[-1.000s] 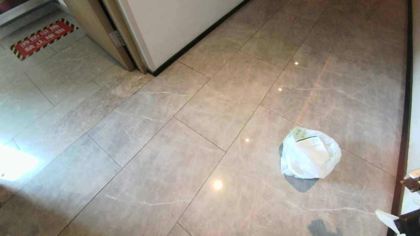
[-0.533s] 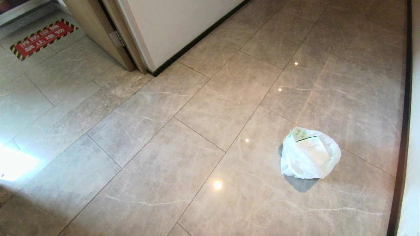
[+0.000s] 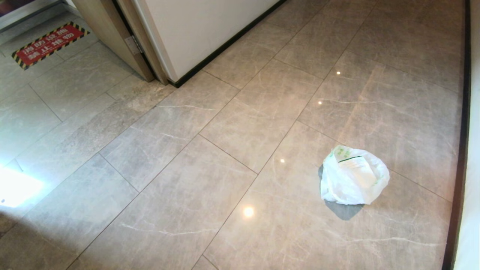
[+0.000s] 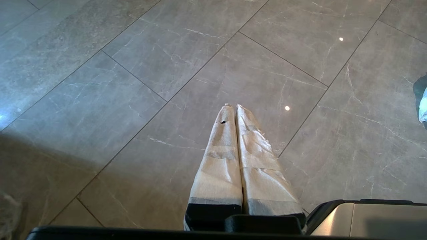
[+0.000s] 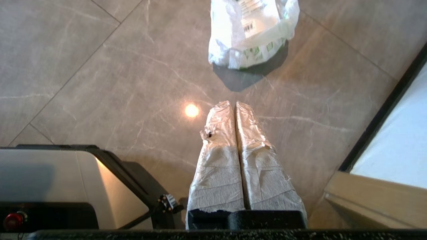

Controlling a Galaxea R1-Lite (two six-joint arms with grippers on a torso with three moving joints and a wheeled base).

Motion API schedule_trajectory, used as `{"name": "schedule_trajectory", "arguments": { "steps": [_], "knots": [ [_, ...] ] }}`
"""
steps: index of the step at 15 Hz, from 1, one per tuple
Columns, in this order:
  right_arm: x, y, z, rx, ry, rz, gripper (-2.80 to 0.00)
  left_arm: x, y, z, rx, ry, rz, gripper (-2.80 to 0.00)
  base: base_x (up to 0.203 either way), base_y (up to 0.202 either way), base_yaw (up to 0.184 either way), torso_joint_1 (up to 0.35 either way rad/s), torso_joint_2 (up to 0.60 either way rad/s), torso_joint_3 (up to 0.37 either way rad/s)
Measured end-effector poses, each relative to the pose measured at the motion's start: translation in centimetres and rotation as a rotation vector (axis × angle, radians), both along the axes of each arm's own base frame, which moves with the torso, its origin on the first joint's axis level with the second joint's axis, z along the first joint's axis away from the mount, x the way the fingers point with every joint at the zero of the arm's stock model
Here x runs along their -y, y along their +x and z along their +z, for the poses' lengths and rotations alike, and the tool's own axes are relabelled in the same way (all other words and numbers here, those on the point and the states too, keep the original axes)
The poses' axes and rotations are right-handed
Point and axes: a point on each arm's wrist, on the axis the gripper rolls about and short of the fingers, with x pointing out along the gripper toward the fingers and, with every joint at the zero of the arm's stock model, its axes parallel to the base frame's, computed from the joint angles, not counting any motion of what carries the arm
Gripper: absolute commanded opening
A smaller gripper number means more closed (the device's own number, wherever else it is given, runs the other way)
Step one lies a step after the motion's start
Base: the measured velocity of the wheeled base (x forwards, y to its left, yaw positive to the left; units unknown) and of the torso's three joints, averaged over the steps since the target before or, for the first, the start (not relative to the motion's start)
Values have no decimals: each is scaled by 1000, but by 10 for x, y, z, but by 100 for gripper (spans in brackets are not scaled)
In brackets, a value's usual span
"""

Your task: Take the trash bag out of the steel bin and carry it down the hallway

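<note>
Trash bag (image 5: pixel 252 31) sits on hallway floor (image 3: pixel 225 150) dead ahead of right claw (image 5: pixel 234 105), tips together, empty; left claw (image 4: pixel 233 107) farther, also together.

- Right gripper (image 5: pixel 235 104): tape-wrapped fingers (image 5: pixel 218 150) pressed together, empty, above the hallway floor (image 5: pixel 83 66).
- Trash bag (image 5: pixel 250 30): white with green print, lying on the tiles ahead of the fingertips, apart from them.
- Robot base (image 5: pixel 66 180): beside the gripper.
- Black skirting (image 5: pixel 383 110) and cream wall (image 5: pixel 397 140): on the other side.
</note>
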Motion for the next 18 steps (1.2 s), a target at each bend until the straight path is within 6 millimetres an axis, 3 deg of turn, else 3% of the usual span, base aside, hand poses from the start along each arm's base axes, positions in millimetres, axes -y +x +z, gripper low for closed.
{"name": "schedule_trajectory", "arguments": {
  "steps": [6,18],
  "knots": [
    [0,-14,-5,156,20,9,-280,0,0,0,0,0,0,-280,0,0,0,0,0,0],
    [0,-16,-6,181,28,6,-280,0,0,0,0,2,0,-280,0,0,0,0,0,0]
  ]
}}
